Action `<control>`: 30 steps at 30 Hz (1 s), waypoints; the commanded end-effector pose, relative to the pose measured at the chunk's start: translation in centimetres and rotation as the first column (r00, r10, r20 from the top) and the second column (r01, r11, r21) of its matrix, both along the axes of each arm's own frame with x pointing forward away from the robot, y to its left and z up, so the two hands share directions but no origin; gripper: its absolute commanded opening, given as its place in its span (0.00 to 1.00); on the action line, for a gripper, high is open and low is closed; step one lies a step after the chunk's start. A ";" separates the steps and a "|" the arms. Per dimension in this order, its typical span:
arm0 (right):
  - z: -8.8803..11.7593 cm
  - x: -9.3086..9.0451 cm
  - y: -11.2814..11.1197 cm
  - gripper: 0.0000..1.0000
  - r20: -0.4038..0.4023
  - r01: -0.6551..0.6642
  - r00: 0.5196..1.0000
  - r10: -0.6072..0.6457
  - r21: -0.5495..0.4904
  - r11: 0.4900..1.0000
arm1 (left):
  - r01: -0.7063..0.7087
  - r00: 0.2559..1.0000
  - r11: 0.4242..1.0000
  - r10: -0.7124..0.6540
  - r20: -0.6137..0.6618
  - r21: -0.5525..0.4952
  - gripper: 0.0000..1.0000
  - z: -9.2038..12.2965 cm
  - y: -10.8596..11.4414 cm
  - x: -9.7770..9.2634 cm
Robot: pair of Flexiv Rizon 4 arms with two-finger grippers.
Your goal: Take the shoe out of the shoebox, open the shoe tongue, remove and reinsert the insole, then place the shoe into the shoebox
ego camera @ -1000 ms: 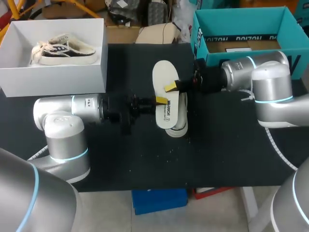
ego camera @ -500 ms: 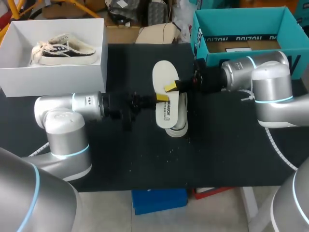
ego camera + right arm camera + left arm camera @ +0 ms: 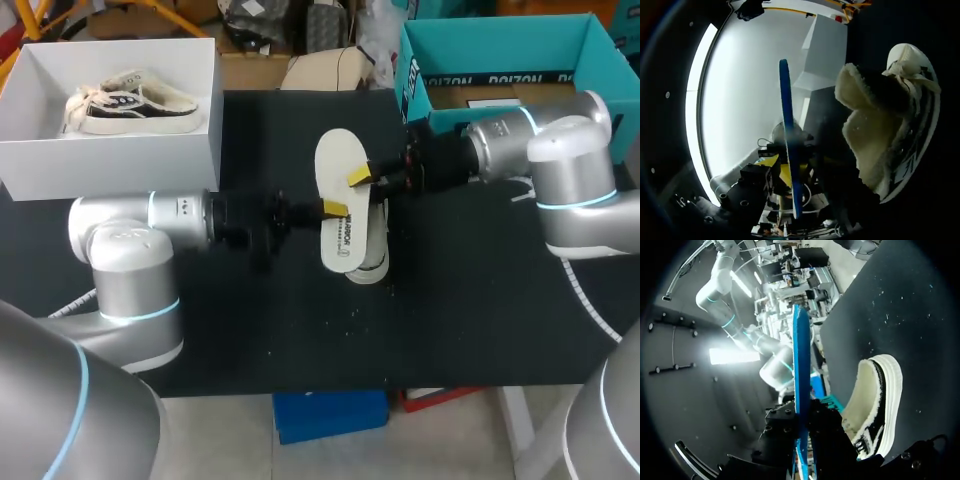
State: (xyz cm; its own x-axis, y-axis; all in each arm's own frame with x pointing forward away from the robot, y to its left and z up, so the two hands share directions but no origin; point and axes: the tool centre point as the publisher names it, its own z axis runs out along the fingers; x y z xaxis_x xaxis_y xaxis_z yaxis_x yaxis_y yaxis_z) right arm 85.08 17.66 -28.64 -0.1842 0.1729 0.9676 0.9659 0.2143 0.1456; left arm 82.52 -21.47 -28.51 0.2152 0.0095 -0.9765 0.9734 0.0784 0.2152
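Head view: right hand (image 3: 358, 178) withdrew slightly; insole (image 3: 339, 150) seemingly tilted.

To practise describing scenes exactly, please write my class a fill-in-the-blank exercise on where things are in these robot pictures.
1. The left gripper and right gripper hold the insole ___ the shoe.
2. That shoe lies on the ___ table.
3. A second shoe lies inside the ___ shoebox.
Missing words: above; black; white.
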 end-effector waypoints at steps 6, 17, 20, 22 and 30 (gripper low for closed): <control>3.1 -1.9 -3.5 1.00 0.084 0.109 0.993 -0.084 -0.375 0.920 | -0.003 0.979 0.977 0.046 -0.197 0.213 0.00 -0.7 3.4 -4.1; 3.4 -2.1 -4.3 1.00 0.096 0.157 0.987 -0.129 -0.424 0.892 | 0.045 0.983 0.959 0.006 -0.181 0.278 0.00 -0.9 4.0 -5.6; 3.4 -2.1 -4.3 1.00 0.096 0.157 0.987 -0.129 -0.424 0.892 | 0.045 0.983 0.959 0.006 -0.181 0.278 0.00 -0.9 4.0 -5.6; 3.4 -2.1 -4.3 1.00 0.096 0.157 0.987 -0.129 -0.424 0.892 | 0.045 0.983 0.959 0.006 -0.181 0.278 0.00 -0.9 4.0 -5.6; 3.1 -4.0 -5.4 1.00 0.317 0.247 0.947 -0.053 -0.614 0.750 | 0.164 0.938 0.962 -0.083 -0.336 0.219 0.00 -1.4 5.2 -6.8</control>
State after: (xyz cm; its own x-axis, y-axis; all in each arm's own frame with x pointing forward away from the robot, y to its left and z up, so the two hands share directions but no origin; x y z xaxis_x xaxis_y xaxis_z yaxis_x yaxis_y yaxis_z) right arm 82.48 12.35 -26.25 -0.2939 0.6672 0.6845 0.9558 0.1966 0.2187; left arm 75.34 -17.15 -29.71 -0.0949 0.2414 -0.9658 0.9944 -0.0223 -0.1033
